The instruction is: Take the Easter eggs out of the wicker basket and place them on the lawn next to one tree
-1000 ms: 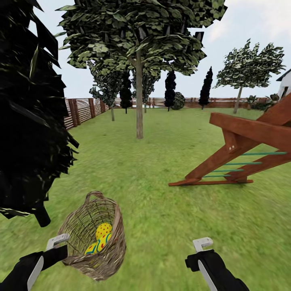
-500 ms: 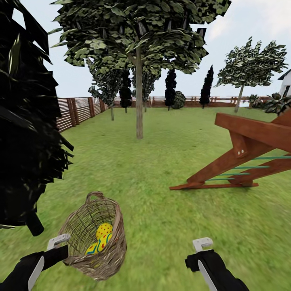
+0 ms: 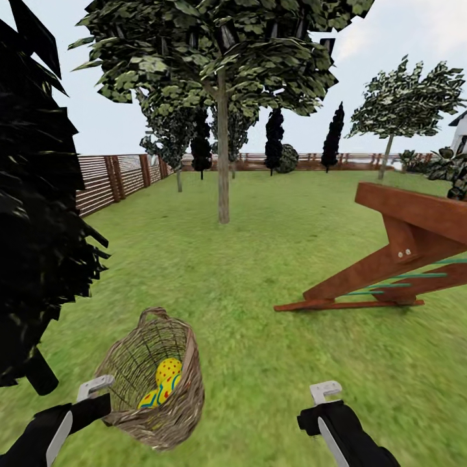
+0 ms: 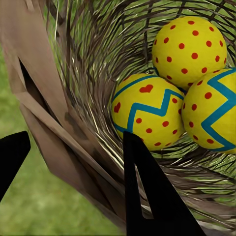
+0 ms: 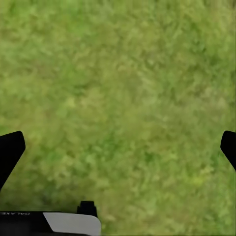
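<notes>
One lawn spread under everything, ringed by a fence. One pale-trunked tree stood far ahead of both grippers, with a dark cone tree close on the left and a wooden frame to the right. One basket hung tilted, mouth facing up and away, its long axis leaning forward. The left gripper pinched the basket's rim, one finger inside the weave, one outside. Three eggs lay clustered just beyond that inner finger, touching each other. The right gripper hung spread wide over bare grass, holding nothing.
</notes>
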{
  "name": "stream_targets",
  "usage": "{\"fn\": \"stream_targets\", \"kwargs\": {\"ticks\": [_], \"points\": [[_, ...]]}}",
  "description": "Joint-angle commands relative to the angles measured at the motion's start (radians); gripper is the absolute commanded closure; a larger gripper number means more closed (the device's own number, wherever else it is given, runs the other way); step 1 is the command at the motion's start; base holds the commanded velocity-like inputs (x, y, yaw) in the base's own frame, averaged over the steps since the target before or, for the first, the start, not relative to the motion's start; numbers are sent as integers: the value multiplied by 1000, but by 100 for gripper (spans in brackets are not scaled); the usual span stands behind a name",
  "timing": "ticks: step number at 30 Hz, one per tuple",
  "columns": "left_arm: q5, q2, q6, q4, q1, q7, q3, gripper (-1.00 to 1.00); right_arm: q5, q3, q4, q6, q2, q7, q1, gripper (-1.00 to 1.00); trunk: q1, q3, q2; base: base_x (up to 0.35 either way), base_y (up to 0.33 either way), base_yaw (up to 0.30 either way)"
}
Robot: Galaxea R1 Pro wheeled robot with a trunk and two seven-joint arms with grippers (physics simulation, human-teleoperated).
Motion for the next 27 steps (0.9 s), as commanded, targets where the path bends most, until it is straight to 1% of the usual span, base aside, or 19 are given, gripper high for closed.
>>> {"fn": "stream_targets", "kwargs": {"ticks": [1,27], "points": [[14,0,9,-2,0,-2,4,100,-11,3,-1,3,-1,-10,0,-100,1,-1,-1,335,0,0],[15,-2,9,-2,-1,-3,4,100,-10,5,-1,3,0,-10,0,-100,1,-18,-1,335,0,0]]}}
